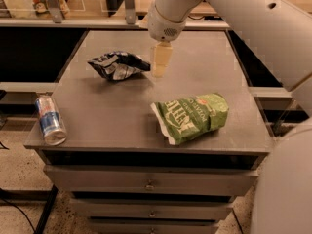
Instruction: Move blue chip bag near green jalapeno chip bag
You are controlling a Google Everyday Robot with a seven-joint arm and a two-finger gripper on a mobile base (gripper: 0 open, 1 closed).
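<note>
gripper (161, 62) hangs point-down just right of centre in the upper half of the frame, above the table (112, 126), just beside the right tip of the blue chip bag (117, 65). i cannot tell contact with the bag, nor whether the gripper is open or closed; it reads as one pale block. nothing is held.

blue chip bag: upper left of centre, crumpled, lying flat towards the table's far side. green jalapeno chip bag (192, 117): lower right of centre, near the front edge, well apart from the blue one. blue-and-silver can (50, 119): on its side at the front-left corner.

judgement: approach stage, grasp not yet made.

risks from here:
- gripper sits off the bag's right end, not over its bulk. closing there may pinch only a foil corner, and the bag could slip out on the lift.
- crumpled foil is light and slick; a descent onto its edge may shove it left instead of catching it.
- a low carry to lower right could drag the blue bag into the green one and nudge it towards the front edge.
- the can lies far from that path; low concern.
</note>
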